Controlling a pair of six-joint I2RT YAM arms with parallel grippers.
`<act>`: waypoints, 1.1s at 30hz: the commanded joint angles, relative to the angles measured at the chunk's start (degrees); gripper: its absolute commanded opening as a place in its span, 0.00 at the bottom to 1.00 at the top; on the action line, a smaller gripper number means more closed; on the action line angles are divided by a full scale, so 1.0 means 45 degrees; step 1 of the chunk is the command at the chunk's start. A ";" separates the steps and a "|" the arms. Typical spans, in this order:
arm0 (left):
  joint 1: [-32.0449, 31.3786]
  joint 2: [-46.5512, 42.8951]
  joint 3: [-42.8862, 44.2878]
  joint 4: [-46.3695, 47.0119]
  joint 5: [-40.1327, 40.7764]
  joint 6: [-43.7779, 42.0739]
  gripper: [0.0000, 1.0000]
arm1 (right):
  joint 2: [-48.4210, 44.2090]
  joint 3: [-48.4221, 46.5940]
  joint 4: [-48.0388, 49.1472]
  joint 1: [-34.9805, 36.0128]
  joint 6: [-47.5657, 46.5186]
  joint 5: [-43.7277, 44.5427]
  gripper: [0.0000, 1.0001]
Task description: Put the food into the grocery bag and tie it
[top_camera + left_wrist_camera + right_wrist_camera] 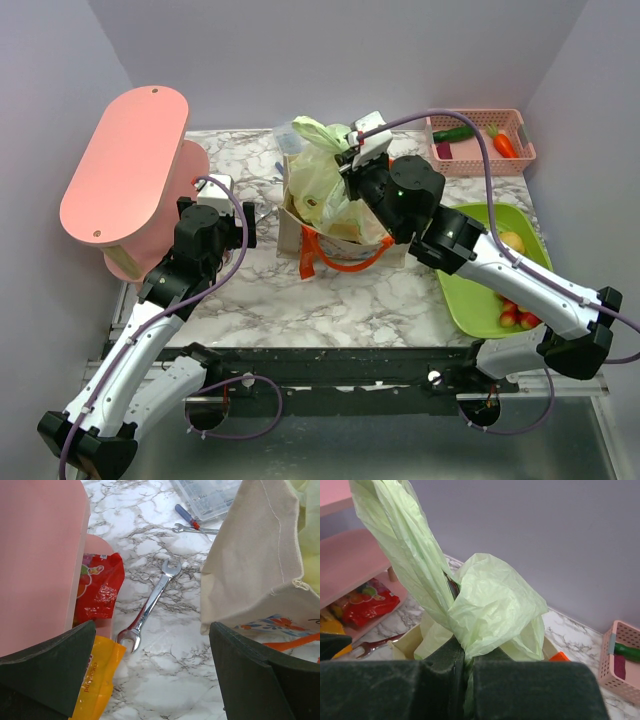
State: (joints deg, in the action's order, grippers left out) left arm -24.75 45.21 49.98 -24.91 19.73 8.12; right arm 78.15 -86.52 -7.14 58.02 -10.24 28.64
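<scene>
One bunched fold of crinkly pale-green grocery bag (490, 605) sits pinched in the right gripper (464, 656); left gripper (152, 630) gapes empty.

No legible text anywhere. The yellow packet (97, 680), lower left of the left wrist view, carries small dark print, too blurred to read.

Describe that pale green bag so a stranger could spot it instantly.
In the middle of the marble table stands a beige canvas tote with orange handles. The grocery bag rises out of it, pinched by the right gripper. It alone is thin, crinkly, translucent pale green plastic.
</scene>
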 commanded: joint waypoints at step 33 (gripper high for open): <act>0.0071 -0.0357 -0.0188 0.0215 0.0206 -0.0086 0.99 | 0.2287 0.2829 -0.0308 -0.2525 0.2766 -0.2097 0.01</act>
State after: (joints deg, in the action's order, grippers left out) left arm -24.75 44.51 49.78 -24.91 19.73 8.12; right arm 86.41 -76.38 -9.47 48.73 -1.72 23.09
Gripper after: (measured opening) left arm 0.984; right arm 0.052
